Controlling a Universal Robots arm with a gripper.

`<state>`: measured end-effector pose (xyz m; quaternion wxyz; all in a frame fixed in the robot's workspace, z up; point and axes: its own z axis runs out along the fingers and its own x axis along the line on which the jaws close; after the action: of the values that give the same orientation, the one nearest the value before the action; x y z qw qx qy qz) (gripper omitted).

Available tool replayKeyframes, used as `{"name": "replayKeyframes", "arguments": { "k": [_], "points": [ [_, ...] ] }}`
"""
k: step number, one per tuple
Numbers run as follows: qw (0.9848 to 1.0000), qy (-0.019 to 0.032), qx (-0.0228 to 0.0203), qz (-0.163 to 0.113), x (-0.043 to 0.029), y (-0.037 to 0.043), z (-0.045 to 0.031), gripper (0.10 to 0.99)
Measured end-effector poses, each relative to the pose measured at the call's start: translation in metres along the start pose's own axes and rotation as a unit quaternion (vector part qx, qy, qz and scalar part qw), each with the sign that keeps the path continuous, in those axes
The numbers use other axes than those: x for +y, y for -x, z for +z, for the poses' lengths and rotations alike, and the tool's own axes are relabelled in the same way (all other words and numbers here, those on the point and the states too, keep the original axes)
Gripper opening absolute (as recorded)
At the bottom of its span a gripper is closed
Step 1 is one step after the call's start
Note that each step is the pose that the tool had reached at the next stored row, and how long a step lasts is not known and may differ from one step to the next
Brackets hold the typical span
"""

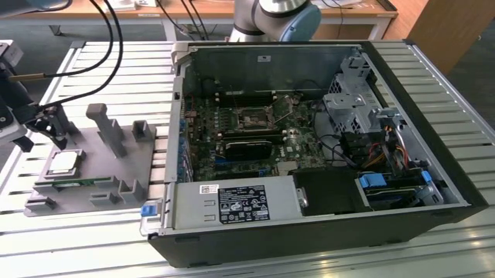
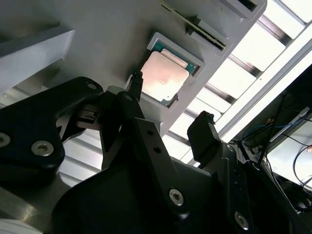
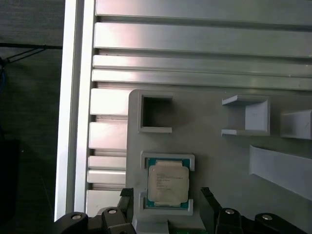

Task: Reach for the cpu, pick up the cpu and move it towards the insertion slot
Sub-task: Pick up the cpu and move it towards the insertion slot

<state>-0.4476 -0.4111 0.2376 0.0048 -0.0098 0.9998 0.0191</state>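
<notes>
The cpu [image 1: 64, 162] lies flat in a square recess of the grey tray [image 1: 101, 174] at the exterior view's left, its silvery top up. My gripper [image 1: 43, 141] hangs just above it, open. In both wrist views the two black fingers stand apart on either side of the cpu [image 3: 168, 183] [image 2: 163, 75] without touching it; one fingertip [image 2: 137, 79] is by its edge and the other fingertip [image 2: 202, 127] is farther off. My gripper [image 3: 166, 201] [image 2: 170, 105] holds nothing. The insertion slot [image 1: 251, 120] sits on the motherboard inside the open computer case, near the exterior view's middle.
A green memory stick [image 1: 73, 184] lies in the tray beside the cpu. Grey upright posts [image 1: 108, 130] rise from the tray. The case wall [image 1: 179, 116], a power supply [image 1: 236, 204], a drive cage [image 1: 352, 110] and cables surround the motherboard. Everything rests on a slatted aluminium table [image 1: 116, 63].
</notes>
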Motion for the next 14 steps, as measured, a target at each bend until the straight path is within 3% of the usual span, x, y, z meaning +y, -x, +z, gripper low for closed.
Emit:
{"name": "replayKeyframes", "arguments": {
  "k": [14],
  "points": [
    [1.0000,0.0000,-0.0001,0.000,-0.0002,0.0000,0.0057,0.647]
  ]
}}
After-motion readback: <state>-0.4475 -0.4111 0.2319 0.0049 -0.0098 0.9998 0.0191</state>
